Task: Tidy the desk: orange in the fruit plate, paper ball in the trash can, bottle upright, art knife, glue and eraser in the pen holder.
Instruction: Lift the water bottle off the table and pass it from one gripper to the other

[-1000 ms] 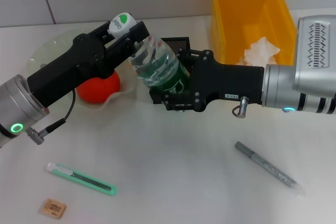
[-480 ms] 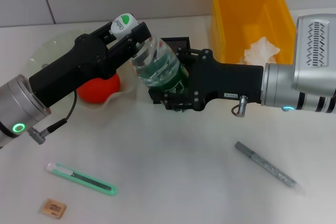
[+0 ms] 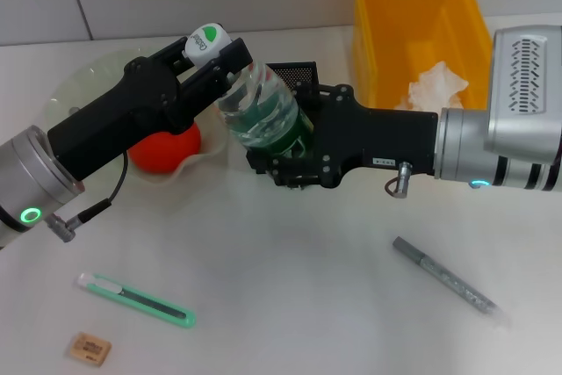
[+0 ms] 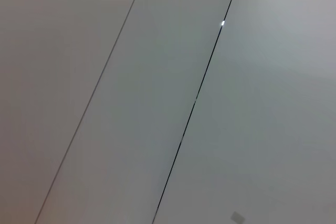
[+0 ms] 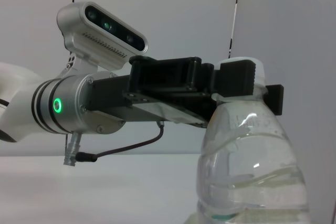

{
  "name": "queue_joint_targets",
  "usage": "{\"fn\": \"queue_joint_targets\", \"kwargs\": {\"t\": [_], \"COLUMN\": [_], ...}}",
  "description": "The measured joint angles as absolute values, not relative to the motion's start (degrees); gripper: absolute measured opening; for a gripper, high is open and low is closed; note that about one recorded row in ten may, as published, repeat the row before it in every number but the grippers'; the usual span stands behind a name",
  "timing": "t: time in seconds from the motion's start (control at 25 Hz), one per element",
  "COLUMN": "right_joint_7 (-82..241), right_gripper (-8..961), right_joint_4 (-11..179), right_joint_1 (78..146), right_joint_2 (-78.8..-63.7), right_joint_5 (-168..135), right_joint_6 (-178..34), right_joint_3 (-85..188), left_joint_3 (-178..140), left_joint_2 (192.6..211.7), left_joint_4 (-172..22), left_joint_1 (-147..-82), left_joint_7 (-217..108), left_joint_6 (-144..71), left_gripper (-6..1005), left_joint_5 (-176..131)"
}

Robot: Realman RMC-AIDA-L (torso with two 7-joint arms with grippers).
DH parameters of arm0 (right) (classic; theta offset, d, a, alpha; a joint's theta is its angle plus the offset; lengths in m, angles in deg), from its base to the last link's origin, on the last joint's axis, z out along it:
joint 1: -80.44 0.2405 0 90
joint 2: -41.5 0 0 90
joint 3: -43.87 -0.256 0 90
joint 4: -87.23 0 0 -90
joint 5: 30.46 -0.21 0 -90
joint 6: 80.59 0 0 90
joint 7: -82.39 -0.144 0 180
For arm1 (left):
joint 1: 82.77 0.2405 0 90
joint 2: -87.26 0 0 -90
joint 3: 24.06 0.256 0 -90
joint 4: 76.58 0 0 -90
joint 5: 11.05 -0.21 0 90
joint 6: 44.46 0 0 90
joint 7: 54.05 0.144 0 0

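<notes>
A clear bottle (image 3: 260, 108) with a green label and white cap stands tilted above the desk. My left gripper (image 3: 211, 50) is shut on its cap, and my right gripper (image 3: 285, 152) is shut around its lower end. The right wrist view shows the bottle (image 5: 252, 171) with the left gripper (image 5: 239, 83) clamped at the cap. The orange (image 3: 163, 148) lies in the clear fruit plate (image 3: 83, 85). A paper ball (image 3: 437, 85) sits in the yellow trash can (image 3: 420, 6). The green art knife (image 3: 136, 299), the eraser (image 3: 90, 347) and the grey glue stick (image 3: 448, 283) lie on the desk. The black mesh pen holder (image 3: 294, 71) is partly hidden behind the bottle.
The left wrist view shows only grey wall panels (image 4: 168, 98). Both arms cross the middle of the desk, one from each side. The knife and eraser lie near the front left, the glue stick at the front right.
The right gripper and the bottle's lower end have shifted slightly to the left. The left gripper stays on the cap.
</notes>
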State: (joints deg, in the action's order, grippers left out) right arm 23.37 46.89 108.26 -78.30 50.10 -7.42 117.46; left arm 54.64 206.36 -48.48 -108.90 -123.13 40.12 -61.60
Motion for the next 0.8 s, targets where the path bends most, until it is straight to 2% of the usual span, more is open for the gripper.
{"fn": "queue_joint_targets", "kwargs": {"t": [0.8], "right_joint_7": [23.48], "right_gripper": [759], "right_joint_4": [47.24], "right_joint_1": [108.14], "right_joint_2": [-78.22], "right_joint_5": [48.40], "right_joint_6": [-8.27], "right_joint_3": [120.18], "left_joint_3": [54.82], "left_joint_2": [206.35], "left_joint_4": [-48.38], "left_joint_1": [-108.87], "left_joint_7": [-123.12], "left_joint_6": [40.89], "left_gripper": [433], "left_joint_5": [-60.72]}}
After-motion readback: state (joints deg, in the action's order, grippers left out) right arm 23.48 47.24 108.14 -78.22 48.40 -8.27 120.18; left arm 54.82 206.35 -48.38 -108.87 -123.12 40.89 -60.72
